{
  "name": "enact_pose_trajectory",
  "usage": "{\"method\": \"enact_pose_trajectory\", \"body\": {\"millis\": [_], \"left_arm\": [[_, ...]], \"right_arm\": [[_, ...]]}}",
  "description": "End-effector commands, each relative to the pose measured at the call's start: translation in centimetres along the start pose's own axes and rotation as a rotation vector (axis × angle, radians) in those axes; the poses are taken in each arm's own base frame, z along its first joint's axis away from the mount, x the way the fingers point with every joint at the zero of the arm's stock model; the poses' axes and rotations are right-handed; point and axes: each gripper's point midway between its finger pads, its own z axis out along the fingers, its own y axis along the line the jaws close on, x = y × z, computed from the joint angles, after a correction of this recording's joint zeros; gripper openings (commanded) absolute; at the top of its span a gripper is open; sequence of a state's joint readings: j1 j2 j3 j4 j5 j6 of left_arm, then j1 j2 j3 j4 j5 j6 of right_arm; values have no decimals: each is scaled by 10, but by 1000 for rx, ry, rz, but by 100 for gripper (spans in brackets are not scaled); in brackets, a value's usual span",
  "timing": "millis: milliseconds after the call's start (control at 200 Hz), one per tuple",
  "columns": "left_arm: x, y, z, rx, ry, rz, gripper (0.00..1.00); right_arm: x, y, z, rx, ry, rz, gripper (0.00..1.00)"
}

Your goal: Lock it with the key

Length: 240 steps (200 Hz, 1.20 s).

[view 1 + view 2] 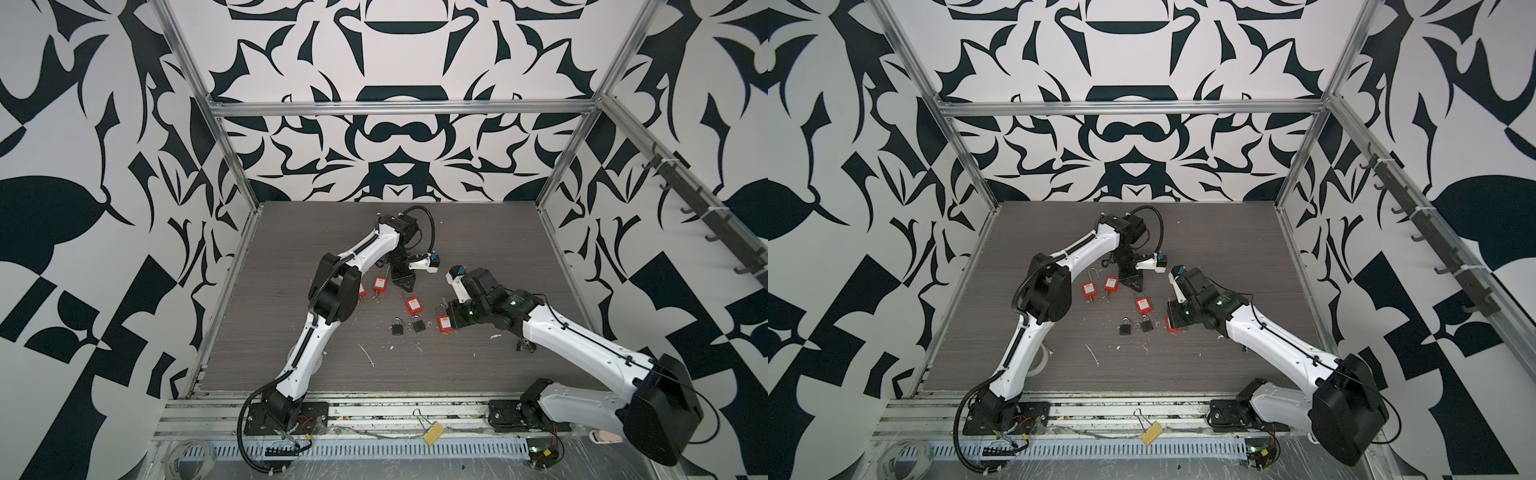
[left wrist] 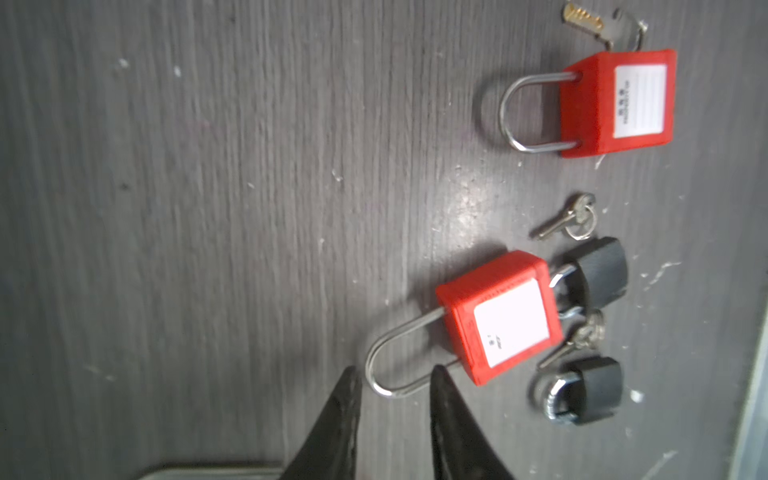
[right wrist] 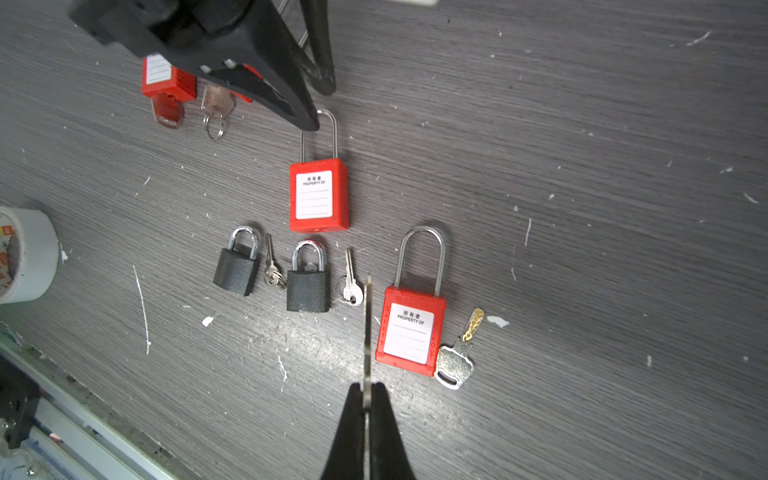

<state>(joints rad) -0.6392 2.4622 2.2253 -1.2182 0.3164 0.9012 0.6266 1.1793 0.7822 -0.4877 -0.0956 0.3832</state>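
Observation:
A red padlock [image 3: 319, 195] with a white label lies flat on the table's middle, seen too in both top views [image 1: 412, 304] [image 1: 1143, 305]. My left gripper [image 2: 395, 370] is open, and the bend of that padlock's steel shackle [image 2: 380, 384] lies between its fingertips. From the right wrist view one left finger [image 3: 305, 118] shows beside the shackle. My right gripper [image 3: 366, 386] is shut on a thin silver key [image 3: 367, 324], seen edge-on, hanging above the table between a black padlock [image 3: 308, 286] and another red padlock [image 3: 411, 328].
A second black padlock [image 3: 237, 268] and two small loose keys [image 3: 272, 270] [image 3: 351, 282] lie near the front. A larger key [image 3: 459, 357] rests beside the right red padlock. Two more red padlocks [image 1: 379, 284] lie at the left, and a tape roll [image 3: 25, 253] sits by the front rail.

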Motion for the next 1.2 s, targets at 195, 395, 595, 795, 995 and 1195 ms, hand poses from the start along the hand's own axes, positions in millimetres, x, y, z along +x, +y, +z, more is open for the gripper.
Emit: {"method": "enact_pose_trajectory", "body": {"millis": [195,395,595,795,995,1195], "left_arm": [[-50,37,-60,-208,-212,-36,55],[-59,53,-140,-405,-438,-140,68],[-45,19,-188,-477,-585,-215,72],[-17,-30,-196,-443,-671,-311,79],[9,-62,-216,-431,-804,-458,99],[21,-77,-225,-468,-898,-493,99]], "right_arm": [[-12,6,-4,-4,-28,8,0],[-24,12,6,1,0,-32,0],[-41,23,34,-8,88,-63,0],[-49,21,67,25,165,-79,0],[-44,13,97,75,256,-36,2],[-35,6,106,105,271,-7,7]]}}
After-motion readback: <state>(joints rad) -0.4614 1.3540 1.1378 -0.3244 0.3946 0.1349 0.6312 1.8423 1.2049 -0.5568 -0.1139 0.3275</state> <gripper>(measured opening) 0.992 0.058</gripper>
